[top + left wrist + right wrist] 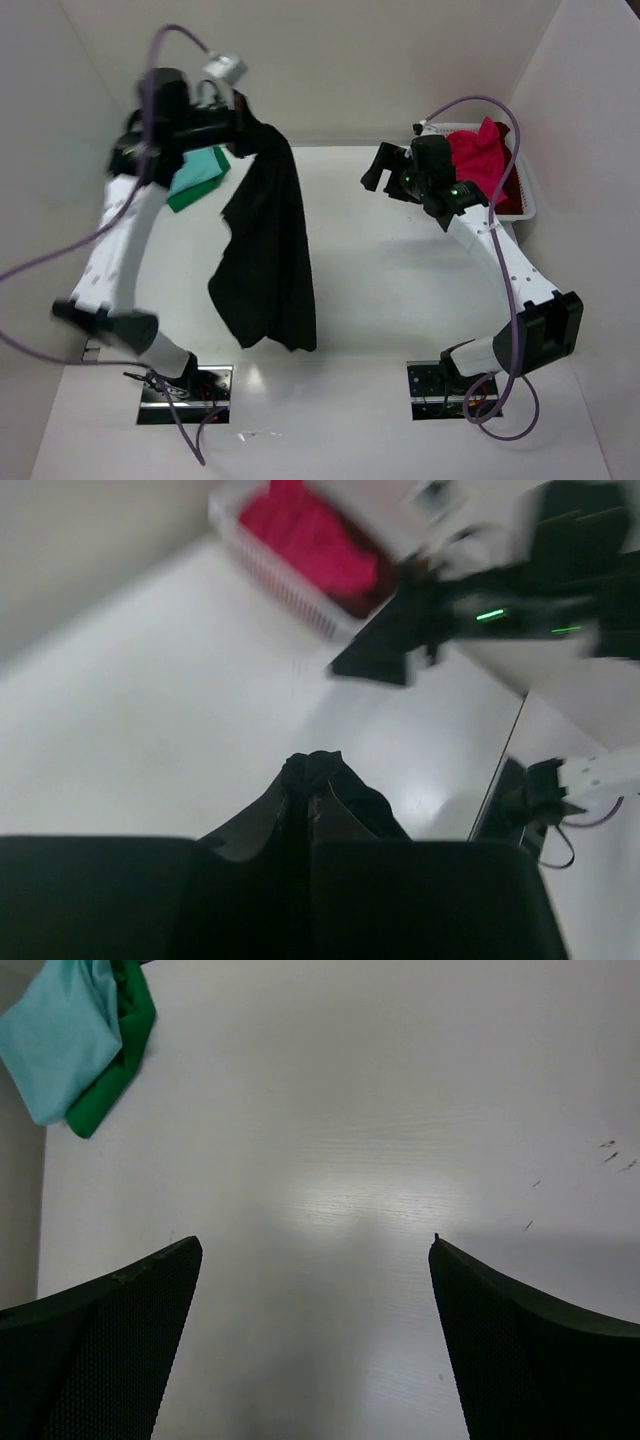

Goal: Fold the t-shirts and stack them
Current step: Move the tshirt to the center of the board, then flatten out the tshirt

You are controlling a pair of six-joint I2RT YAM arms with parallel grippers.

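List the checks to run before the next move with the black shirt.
1. Grip: left gripper shut on black t-shirt: ok.
2. Helper: right gripper open and empty: ok.
3. Black t-shirt spread flat: not ok, it hangs bunched.
4. Its lower hem off the table: cannot tell.
5. The teal t-shirt and green t-shirt lie apart from it: ok.

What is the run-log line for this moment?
left gripper: shut on black t-shirt, hanging | right gripper: open, empty | teal t-shirt: atop green t-shirt
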